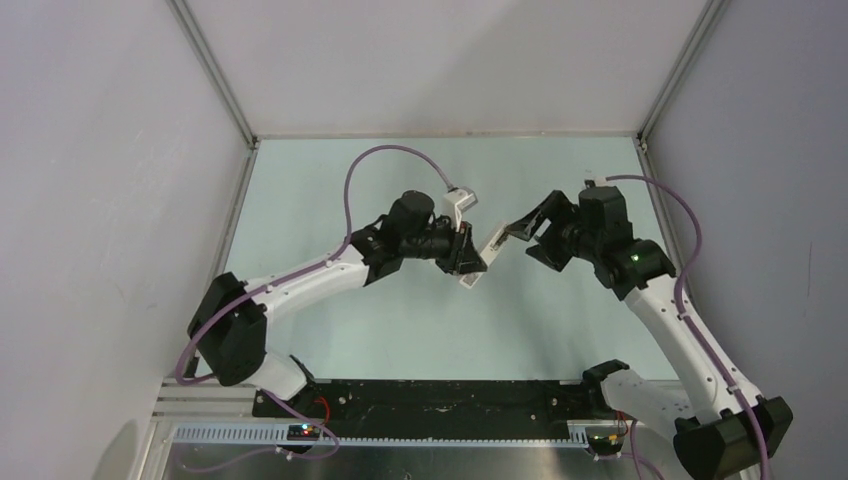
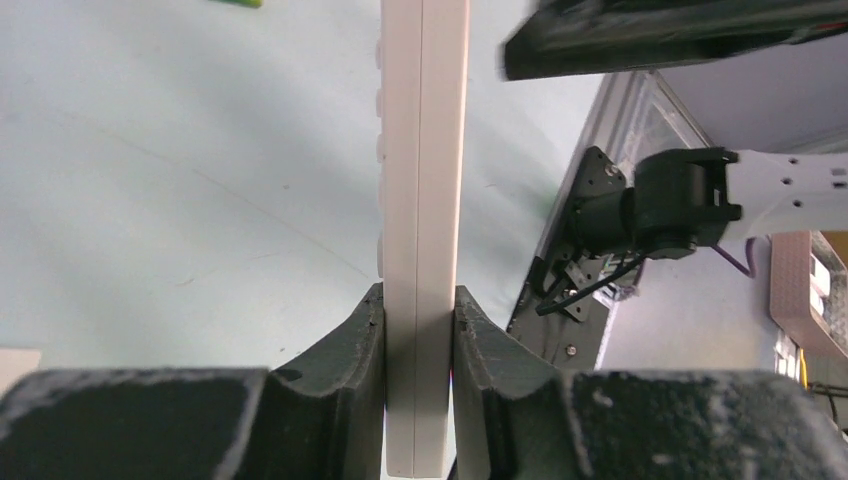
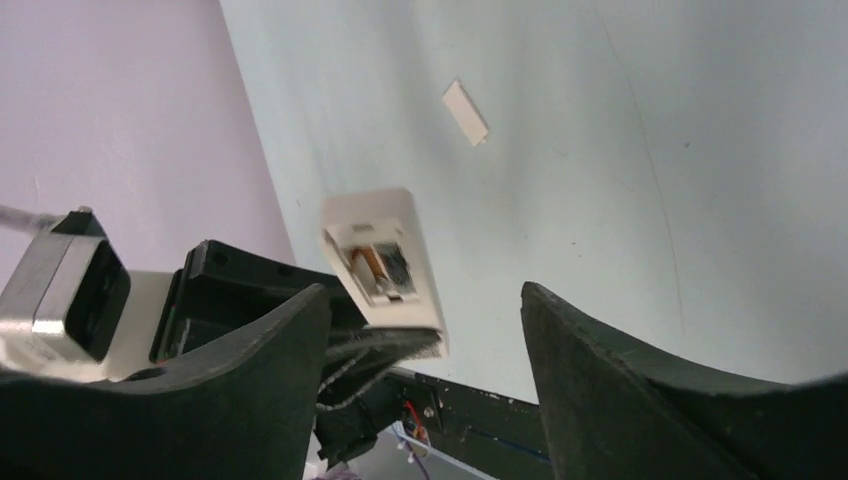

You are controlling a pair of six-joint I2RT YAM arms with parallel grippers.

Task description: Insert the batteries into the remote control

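My left gripper [image 1: 466,256] is shut on the remote control [image 1: 487,255] and holds it above the table. In the left wrist view the remote [image 2: 425,180] stands edge-on between my fingers [image 2: 420,312], its buttons facing left. My right gripper [image 1: 512,232] is open, just right of the remote's upper end. In the right wrist view the remote's end [image 3: 385,262] shows its open battery recess with something dark and coppery inside; it sits just beyond my open fingers [image 3: 425,340], nearer the left one. A small green object [image 2: 238,3], perhaps a battery, lies at the frame's top edge.
The small flat white cover piece [image 3: 465,112] lies on the pale green table [image 3: 620,150], away from both grippers. Grey walls enclose the table on three sides. The black base rail [image 1: 440,395] runs along the near edge.
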